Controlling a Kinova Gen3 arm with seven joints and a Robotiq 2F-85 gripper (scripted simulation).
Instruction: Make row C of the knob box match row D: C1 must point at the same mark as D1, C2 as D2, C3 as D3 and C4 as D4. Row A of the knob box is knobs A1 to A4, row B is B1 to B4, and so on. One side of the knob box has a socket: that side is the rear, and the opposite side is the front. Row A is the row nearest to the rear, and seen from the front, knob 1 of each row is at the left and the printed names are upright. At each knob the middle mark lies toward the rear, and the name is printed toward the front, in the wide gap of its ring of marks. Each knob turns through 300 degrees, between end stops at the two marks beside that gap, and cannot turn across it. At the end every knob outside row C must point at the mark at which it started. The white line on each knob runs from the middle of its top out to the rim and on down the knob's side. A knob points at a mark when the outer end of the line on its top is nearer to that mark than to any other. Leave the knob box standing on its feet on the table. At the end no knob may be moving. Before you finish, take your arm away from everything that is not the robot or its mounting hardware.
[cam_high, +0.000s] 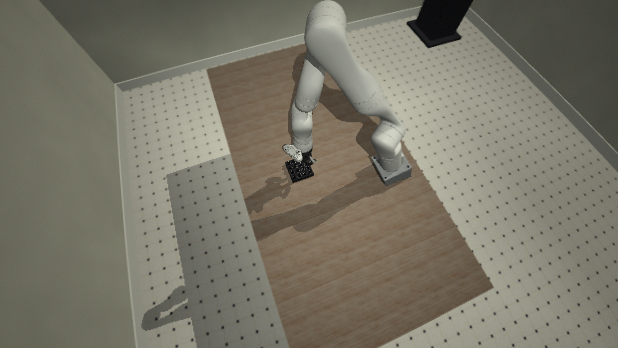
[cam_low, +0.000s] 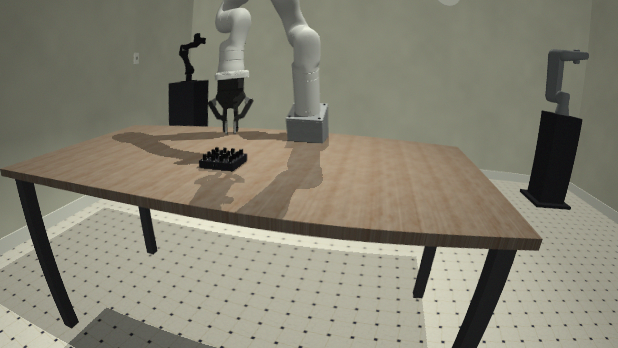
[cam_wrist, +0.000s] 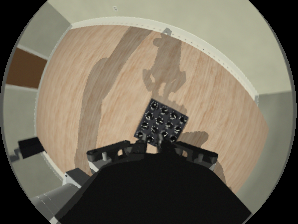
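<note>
Black knob box (cam_high: 295, 178) (cam_low: 216, 165) (cam_wrist: 163, 120): below my claw (cam_high: 309, 159) (cam_low: 230, 133) (cam_wrist: 152, 139), toward the table's (cam_high: 350, 260) (cam_low: 380, 190) (cam_wrist: 210, 85) near edge | claw: points down, fingers narrowly apart, nothing held | I judge: shift over row C, then descend.

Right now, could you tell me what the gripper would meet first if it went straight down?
Probably the far-edge knobs of the knob box; however, the height gap is unclear, so the gripper might just miss them and meet the table.
</note>
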